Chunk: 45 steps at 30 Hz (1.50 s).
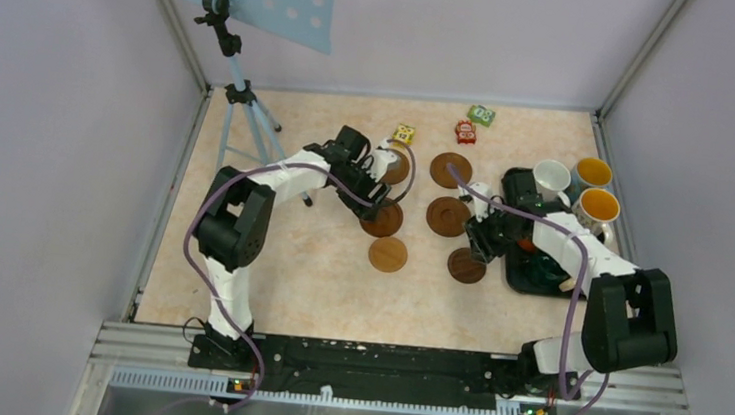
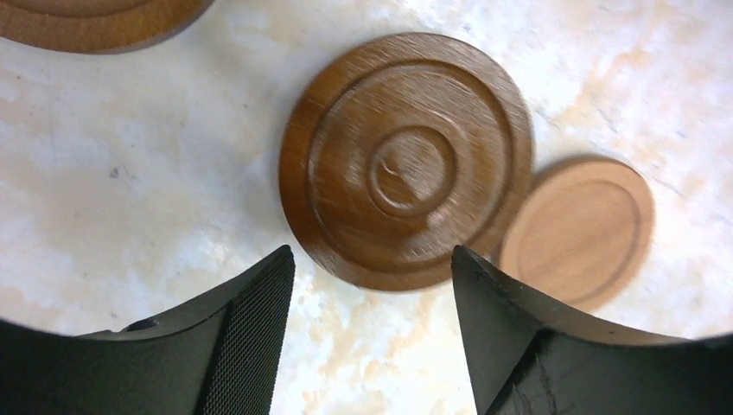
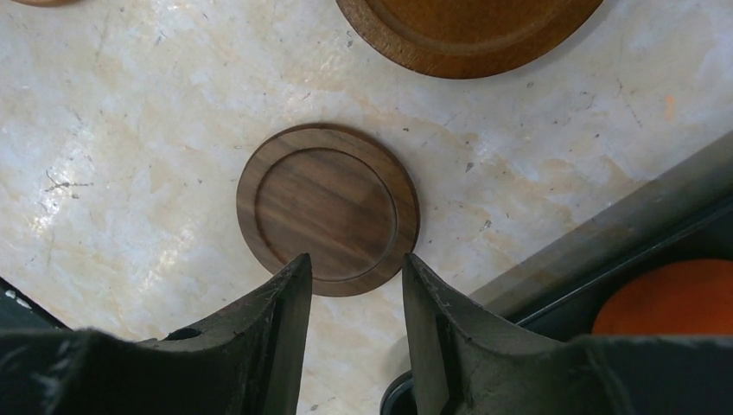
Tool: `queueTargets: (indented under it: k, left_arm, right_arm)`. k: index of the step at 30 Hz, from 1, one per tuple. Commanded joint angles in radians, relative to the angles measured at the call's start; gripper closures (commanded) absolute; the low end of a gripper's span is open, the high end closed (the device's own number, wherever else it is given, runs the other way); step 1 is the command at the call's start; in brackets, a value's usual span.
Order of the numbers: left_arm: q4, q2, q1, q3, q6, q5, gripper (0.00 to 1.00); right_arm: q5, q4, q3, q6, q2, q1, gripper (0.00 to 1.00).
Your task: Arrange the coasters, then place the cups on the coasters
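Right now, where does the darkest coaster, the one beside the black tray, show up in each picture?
Top view: the dark coaster is right of centre, just left of the tray.
Left wrist: not in it; the coasters there are others.
Right wrist: mid-picture, just beyond the right tool.
Shared landmark: the tray, on the coaster's right in the top and right wrist views.

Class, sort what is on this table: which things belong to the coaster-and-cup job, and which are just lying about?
Job in hand: coasters; white mug; orange-lined mugs.
Lying about: yellow packet; red packet; green packet; tripod; black tray.
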Motion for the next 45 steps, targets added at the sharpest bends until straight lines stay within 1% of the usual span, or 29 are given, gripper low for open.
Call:
queueTargets:
  k: [1, 5, 7, 9, 13, 21, 27, 33, 37, 45]
  left_arm:
    - [-0.004, -0.175, -0.005, -0.043, 0.016, 0.12, 0.27]
    - [0.002, -0.232, -0.024, -0.115, 0.03, 0.221, 0.28]
    - [0.014, -0.245, -0.051, -0.153, 0.054, 0.239, 0.3]
    - [0.029, -0.254, -0.09, -0.187, 0.089, 0.232, 0.32]
    - [0.076, -0.269, -0.145, -0.25, 0.147, 0.195, 0.33]
    - [0.118, -0.249, -0.224, -0.295, 0.222, 0.074, 0.37]
    - [0.118, -0.246, -0.286, -0.335, 0.282, -0.011, 0.4]
    - [0.089, -0.256, -0.338, -0.385, 0.314, -0.025, 0.46]
    - [0.054, -0.282, -0.371, -0.412, 0.329, -0.002, 0.5]
    - [-0.011, -0.338, -0.394, -0.458, 0.343, 0.025, 0.53]
  right_arm:
    - [0.021, 0.037, -0.022, 0.0, 0.015, -0.004, 0.57]
    - [0.03, 0.058, -0.031, 0.03, 0.032, -0.005, 0.58]
    - [0.033, 0.057, -0.03, 0.046, 0.047, -0.004, 0.59]
    - [0.046, 0.055, -0.029, 0.053, 0.058, -0.004, 0.6]
    - [0.069, 0.052, -0.031, 0.057, 0.069, -0.002, 0.61]
    - [0.142, 0.08, -0.064, 0.04, 0.104, 0.048, 0.63]
    - [0.141, 0.096, -0.078, 0.054, 0.122, 0.082, 0.67]
    - [0.129, 0.101, -0.072, 0.077, 0.123, 0.125, 0.69]
    - [0.113, 0.114, -0.068, 0.094, 0.134, 0.14, 0.71]
    - [0.094, 0.152, -0.06, 0.125, 0.169, 0.167, 0.73]
